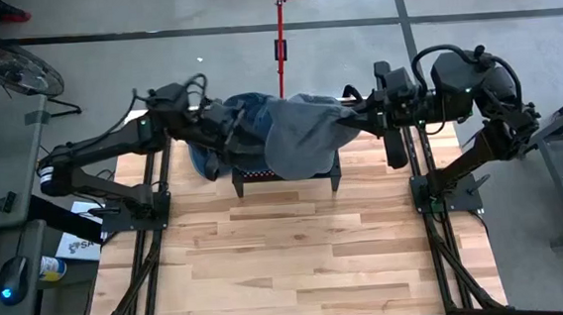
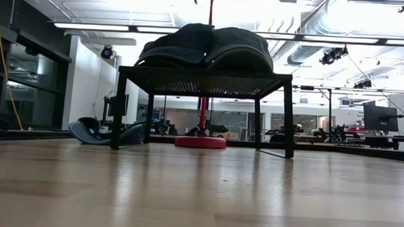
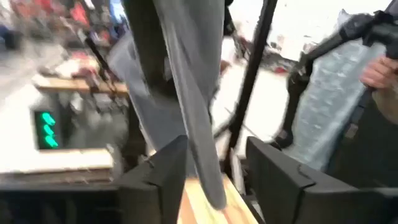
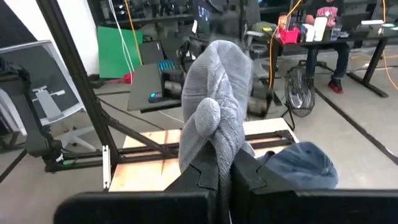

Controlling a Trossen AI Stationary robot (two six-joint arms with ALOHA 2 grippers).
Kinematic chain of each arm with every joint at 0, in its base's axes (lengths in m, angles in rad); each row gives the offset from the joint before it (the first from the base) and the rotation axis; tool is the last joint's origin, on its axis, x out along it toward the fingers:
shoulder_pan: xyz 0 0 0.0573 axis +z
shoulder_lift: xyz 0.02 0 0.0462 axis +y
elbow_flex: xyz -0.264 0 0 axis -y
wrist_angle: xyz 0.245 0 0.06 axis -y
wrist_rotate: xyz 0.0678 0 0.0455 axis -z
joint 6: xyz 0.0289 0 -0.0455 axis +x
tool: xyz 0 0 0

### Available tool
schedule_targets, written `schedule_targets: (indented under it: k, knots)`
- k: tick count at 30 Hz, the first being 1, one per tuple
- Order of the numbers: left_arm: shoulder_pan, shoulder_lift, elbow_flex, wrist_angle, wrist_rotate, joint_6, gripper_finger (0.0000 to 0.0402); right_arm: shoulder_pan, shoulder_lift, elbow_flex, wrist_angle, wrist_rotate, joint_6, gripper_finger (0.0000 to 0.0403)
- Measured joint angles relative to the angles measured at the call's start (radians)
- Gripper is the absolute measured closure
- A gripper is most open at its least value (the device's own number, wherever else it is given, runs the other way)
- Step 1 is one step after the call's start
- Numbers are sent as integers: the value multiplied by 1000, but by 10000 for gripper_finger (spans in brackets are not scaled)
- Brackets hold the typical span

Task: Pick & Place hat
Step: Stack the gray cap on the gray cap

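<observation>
On my right wrist camera, the right gripper has its two dark fingers pressed together, clamped on a fold of a grey knitted hat that bunches up just past the fingertips. On my left wrist camera, the left gripper has its fingers apart, and a strip of the same grey fabric hangs down through the gap between them; I cannot tell whether either finger touches it. Moving outward to the overhead camera, I see the grey hat held up in the air above a small black stand that sits at the middle of the far edge of the wooden table. The right gripper meets the hat from the right side, and the left gripper meets it from the left, so the two arms face each other across the stand. A blue denim cap lies under and just beside the left gripper, at the left end of the stand, partly covered by the grey fabric. From the camera at table height, I see the stand as a low black frame on four legs, with dark cloth mounded on top of it; the grippers are not clear to me there. A red pole on a round red base rises just behind the stand. In the right wrist camera, a person sits at a desk far back in the room.
</observation>
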Motion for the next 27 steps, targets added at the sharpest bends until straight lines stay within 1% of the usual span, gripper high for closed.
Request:
schedule_targets:
  k: [2, 5, 10, 17, 21, 27]
  knots:
    - [0, -29, 1, 2, -41, 25, 223, 0, -7, 0, -23, 4, 9, 401]
    - [0, -74, 0, 8, -84, 41, 208, -2, -14, 0, -88, 28, 26, 402]
    - [0, -150, 0, 6, -112, 33, 205, -3, -15, 0, -147, 52, 45, 402]
    - [0, -217, 0, 3, -163, 27, 204, -3, -4, 0, -195, 64, 47, 402]
    - [0, -232, 0, 0, -168, 30, 204, -19, 21, 0, -210, 28, 46, 402]
    - [0, -232, 0, -4, -169, 19, 204, -81, 66, 0, -230, -29, 46, 403]
